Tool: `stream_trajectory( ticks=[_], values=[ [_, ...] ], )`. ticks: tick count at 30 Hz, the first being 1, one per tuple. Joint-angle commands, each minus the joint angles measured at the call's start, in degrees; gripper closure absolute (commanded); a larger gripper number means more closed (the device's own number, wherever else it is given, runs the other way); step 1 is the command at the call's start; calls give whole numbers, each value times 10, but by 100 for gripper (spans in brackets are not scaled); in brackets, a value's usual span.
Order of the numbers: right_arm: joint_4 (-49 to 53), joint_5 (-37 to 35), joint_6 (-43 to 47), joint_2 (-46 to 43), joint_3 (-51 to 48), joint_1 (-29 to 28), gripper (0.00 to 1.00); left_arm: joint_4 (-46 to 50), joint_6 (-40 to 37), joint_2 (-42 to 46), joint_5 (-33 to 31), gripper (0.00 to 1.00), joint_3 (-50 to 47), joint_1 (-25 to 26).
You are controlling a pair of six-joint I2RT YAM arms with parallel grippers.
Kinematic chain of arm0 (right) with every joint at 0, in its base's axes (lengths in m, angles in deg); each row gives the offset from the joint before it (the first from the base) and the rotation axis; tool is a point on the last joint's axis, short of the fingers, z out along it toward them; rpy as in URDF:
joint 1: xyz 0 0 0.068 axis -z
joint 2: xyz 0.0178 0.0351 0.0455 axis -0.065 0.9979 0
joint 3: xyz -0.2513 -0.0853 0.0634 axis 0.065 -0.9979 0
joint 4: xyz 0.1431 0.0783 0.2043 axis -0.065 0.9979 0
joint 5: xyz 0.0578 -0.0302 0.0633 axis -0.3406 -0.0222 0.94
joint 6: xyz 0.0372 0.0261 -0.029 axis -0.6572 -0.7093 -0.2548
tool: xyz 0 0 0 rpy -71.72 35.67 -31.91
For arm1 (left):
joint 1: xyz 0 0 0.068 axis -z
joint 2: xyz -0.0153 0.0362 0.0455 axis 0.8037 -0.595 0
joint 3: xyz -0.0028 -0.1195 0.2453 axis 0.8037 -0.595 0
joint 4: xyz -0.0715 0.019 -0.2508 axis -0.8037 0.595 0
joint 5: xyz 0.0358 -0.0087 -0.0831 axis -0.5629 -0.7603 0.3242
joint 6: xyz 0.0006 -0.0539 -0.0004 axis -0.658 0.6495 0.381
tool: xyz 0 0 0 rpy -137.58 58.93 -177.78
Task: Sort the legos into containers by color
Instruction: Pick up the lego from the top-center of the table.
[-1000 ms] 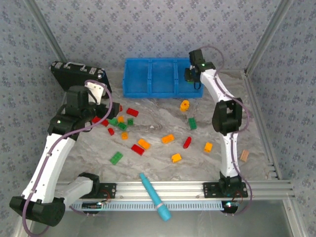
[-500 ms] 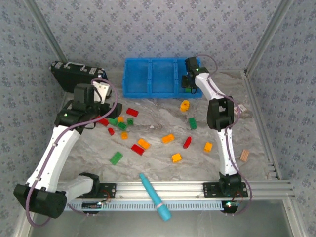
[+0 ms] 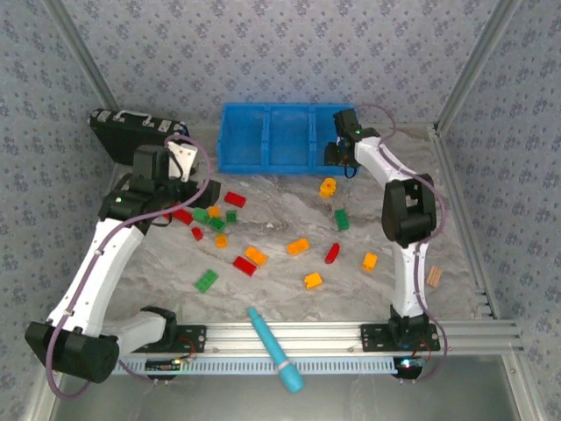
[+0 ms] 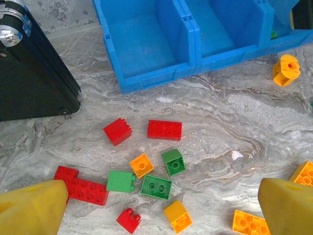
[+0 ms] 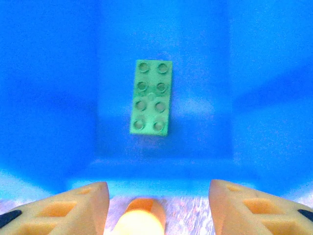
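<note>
The blue bin (image 3: 263,165) stands at the back of the table with three compartments side by side. My right gripper (image 3: 342,154) hovers at the near rim of the right compartment, open and holding nothing (image 5: 156,205). A green lego (image 5: 152,97) lies flat on that compartment's floor. An orange-yellow lego (image 5: 139,221) sits on the table just below the fingers. My left gripper (image 3: 198,189) hangs wide open (image 4: 161,210) over a cluster of red, green and orange legos (image 4: 156,186). More legos (image 3: 298,246) are scattered across the middle of the table.
A black hard case (image 3: 131,132) lies at the back left, close to the left arm. A light-blue pen-like tool (image 3: 274,348) rests across the front rail. A small tan piece (image 3: 433,277) lies near the right edge. Wallpapered walls enclose the table.
The right gripper has opened and let the green lego drop into the right compartment, then drawn back to the bin's near rim. The left arm shifted slightly over the cluster.
</note>
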Motion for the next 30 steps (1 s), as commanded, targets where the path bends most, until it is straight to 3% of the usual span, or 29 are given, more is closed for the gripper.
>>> stream_trajectory(
  ticks=[1, 7, 13, 19, 24, 30],
  values=[
    [-36, 22, -17, -47, -59, -15, 39, -3, 18, 22, -4, 0, 1, 4],
    [-85, 22, -63, -81, -160, -31, 35, 0, 35, 38, -5, 0, -16, 12],
    [-90, 6, -100, -84, -197, -33, 24, -3, 26, 56, -23, 0, -20, 14],
    [-92, 7, -114, -48, -189, -34, 20, -6, 13, 59, -25, 0, -31, 14],
    [-76, -3, -117, -10, -158, -34, 20, -11, 11, 59, -24, 0, -38, 14],
    [-56, -12, -118, 16, -132, -32, 29, -11, 10, 60, -5, 0, -39, 14]
  ],
)
